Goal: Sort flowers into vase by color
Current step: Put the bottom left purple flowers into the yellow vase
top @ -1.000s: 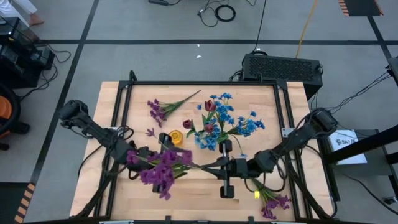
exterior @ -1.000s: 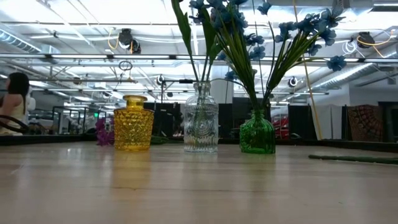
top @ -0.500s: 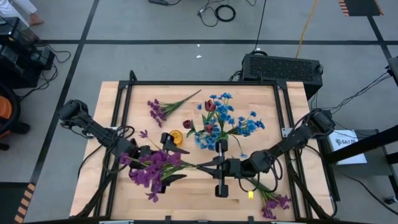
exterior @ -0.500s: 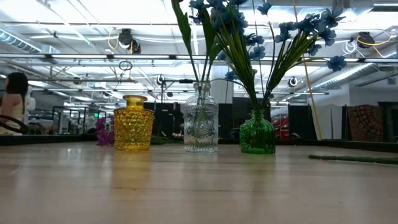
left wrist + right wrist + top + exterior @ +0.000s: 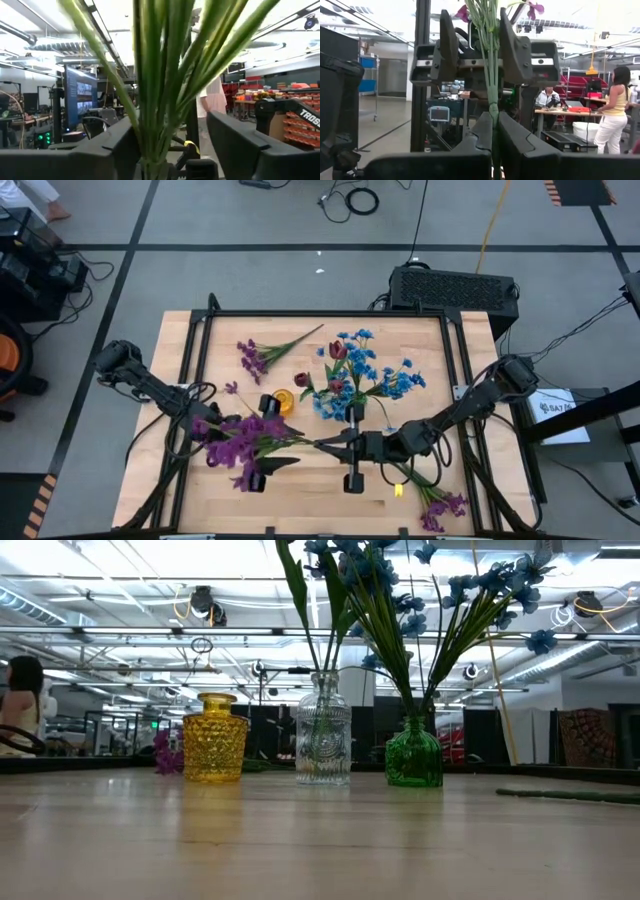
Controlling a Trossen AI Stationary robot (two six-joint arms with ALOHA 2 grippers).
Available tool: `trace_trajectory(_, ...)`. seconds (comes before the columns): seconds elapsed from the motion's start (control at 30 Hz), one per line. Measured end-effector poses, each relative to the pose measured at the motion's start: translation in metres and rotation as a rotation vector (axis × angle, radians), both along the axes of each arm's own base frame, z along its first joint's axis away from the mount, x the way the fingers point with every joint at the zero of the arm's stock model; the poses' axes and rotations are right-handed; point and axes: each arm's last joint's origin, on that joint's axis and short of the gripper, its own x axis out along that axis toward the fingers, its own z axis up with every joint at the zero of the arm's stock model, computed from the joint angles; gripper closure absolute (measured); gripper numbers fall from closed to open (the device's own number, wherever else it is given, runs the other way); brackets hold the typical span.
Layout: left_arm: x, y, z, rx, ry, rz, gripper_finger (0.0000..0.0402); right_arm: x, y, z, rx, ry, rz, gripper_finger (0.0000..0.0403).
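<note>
Two grippers on one purple bunch (image 5: 240,445), over the near half of the table (image 5: 310,490), just in front of the vases. Right gripper (image 5: 325,446) clamped tight on the stems' (image 5: 492,107) lower end, fingers (image 5: 517,137) pressed together with the green stalks pinched between. Left gripper (image 5: 285,448) farther up the same stems, nearer the blossoms, jaws parted with a gap on each side, pads (image 5: 235,142) not seen touching; stalks (image 5: 160,75) running up between them. Bunch lying roughly level, blossoms toward the left arm.

Three vases in a row behind: yellow vase (image 5: 213,737) with nothing in it, clear vase (image 5: 323,743) holding dark red flowers, green vase (image 5: 413,753) holding blue flowers (image 5: 365,375). One purple sprig (image 5: 262,352) flat on the table's far left, another purple sprig (image 5: 440,505) at the near right corner.
</note>
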Motion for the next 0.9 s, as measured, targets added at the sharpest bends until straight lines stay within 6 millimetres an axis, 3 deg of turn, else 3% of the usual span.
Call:
trace_trajectory(0.53,0.0,0.001,0.0,0.025,0.024,-0.005,0.0367,0.0,0.002,-0.001,-0.003,0.007,0.011,0.0394)
trace_trajectory(0.7,-0.012,0.007,0.008,0.059,0.085,-0.015,0.0387,-0.004,0.005,0.001,0.066,0.03,0.001,0.0333)
trace_trajectory(0.9,-0.046,0.025,0.026,0.088,0.192,-0.011,0.0383,-0.017,0.002,0.013,0.098,0.115,0.012,0.0253)
